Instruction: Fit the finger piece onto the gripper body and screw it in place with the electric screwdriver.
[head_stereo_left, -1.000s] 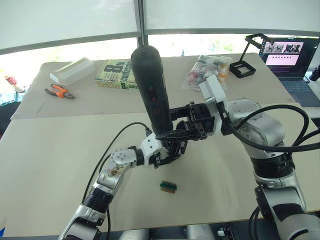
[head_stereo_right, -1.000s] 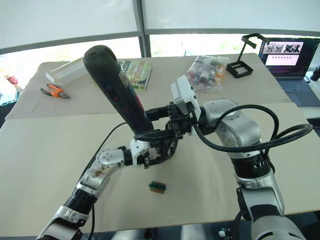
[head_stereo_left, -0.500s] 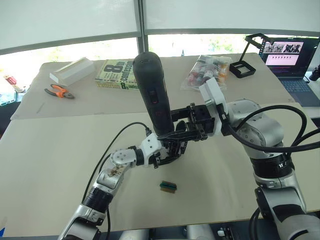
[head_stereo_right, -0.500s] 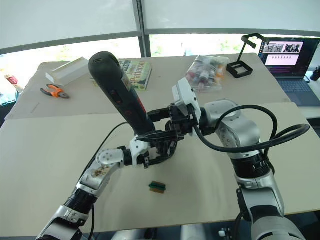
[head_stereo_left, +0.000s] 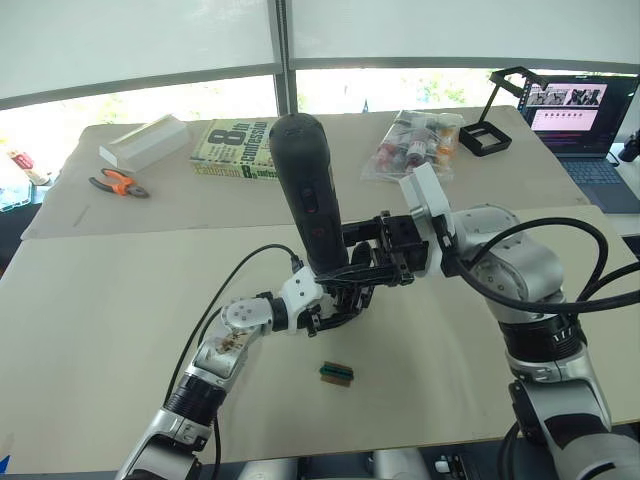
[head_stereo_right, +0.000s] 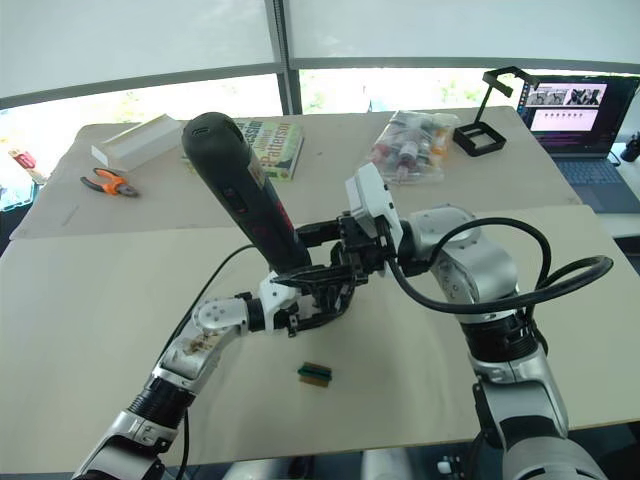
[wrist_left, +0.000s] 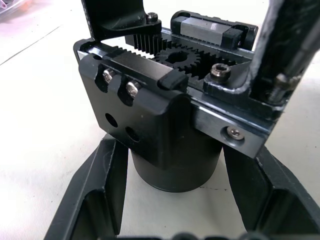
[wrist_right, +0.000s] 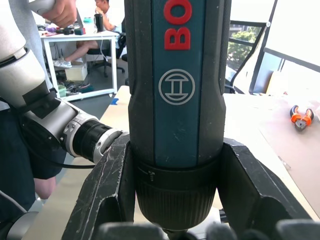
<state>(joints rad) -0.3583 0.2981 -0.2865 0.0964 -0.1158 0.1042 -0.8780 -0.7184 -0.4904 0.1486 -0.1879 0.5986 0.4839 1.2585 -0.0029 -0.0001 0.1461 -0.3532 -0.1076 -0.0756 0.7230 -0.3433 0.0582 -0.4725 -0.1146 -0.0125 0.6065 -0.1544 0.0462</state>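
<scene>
- Centrally, one gripper body (wrist_left: 165, 125) stands on the near table (head_stereo_left: 90, 330), well in from every edge, its round base between the two fingers (wrist_left: 95, 200) of the left gripper (head_stereo_left: 335, 312); the fingers sit close on either side of the base, though whether both actually touch it I cannot tell.
- Its open top shows a toothed rack, gears and screw heads.
- One electric screwdriver (head_stereo_left: 308, 195) rises steeply above the gripper body, butt end uppermost and leaning toward the far-left, tip end down among the gripper body's upper parts; the bit itself is hidden.
- Right gripper (head_stereo_left: 372, 262) reaches in from the right, its two fingers (wrist_right: 107, 190) pinching the screwdriver's lower collar from both sides.
- Finger piece: not clearly made out among the black parts.
- One small green-and-brown block (head_stereo_left: 336, 373) lies loose just in front of the gripper body, apart from it.
- Open tabletop on the left and front; the right arm and its cables fill the right side.
- Far table: one pair of orange pliers (head_stereo_left: 118, 183), one white box (head_stereo_left: 146, 142), one book (head_stereo_left: 234, 150), one clear bag of bottles (head_stereo_left: 412, 143), one black stand (head_stereo_left: 498, 112).
- One open laptop (head_stereo_left: 580, 120) at the far right.
</scene>
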